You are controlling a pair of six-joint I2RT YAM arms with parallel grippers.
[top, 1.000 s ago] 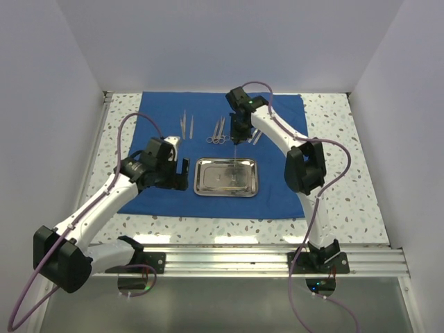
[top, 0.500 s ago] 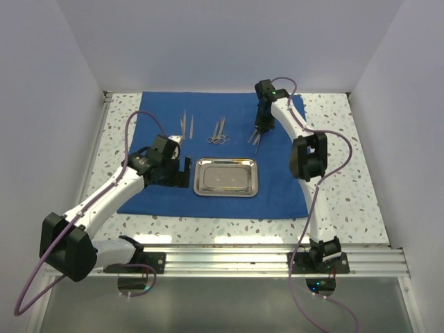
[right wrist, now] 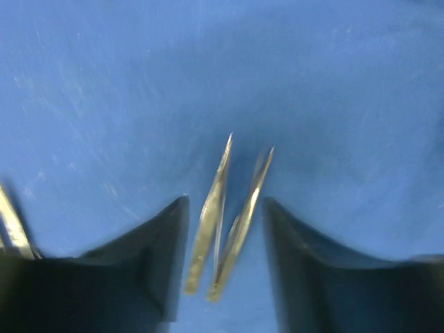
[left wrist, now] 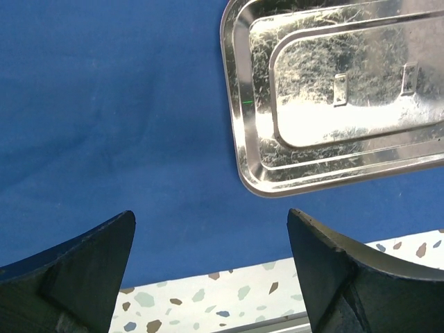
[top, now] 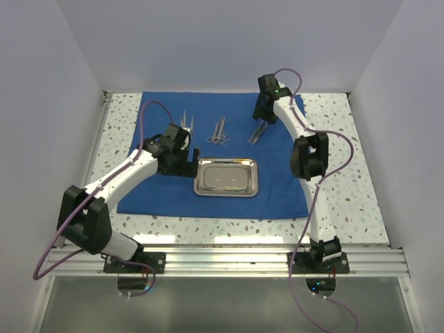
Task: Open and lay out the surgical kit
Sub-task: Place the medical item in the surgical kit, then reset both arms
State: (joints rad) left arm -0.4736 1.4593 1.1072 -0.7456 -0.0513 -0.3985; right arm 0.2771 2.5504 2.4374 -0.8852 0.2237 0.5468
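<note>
The royal-blue cloth (top: 277, 187) lies spread flat on the table, with the steel tray (top: 225, 176) empty at its middle. My right gripper (top: 258, 125) hovers low over the cloth's back right and stands open (right wrist: 225, 208). Two slim tweezers (right wrist: 208, 232) lie on the cloth between its fingers, touching neither; from above they show just in front of it (top: 255, 134). My left gripper (top: 186, 165) is open (left wrist: 211, 229) just left of the tray (left wrist: 333, 104), with only bare cloth (left wrist: 104, 104) between its fingers.
Another pair of tweezers (top: 186, 123) and scissor-like instruments (top: 219, 132) lie in a row on the cloth behind the tray. Speckled tabletop (top: 347, 208) borders the cloth, and white walls close in the left, back and right.
My right gripper carried tweezers from just behind the tray to the cloth's back right, lowered and opened, letting them go. My left arm shifted back and right, closer to the tray.
</note>
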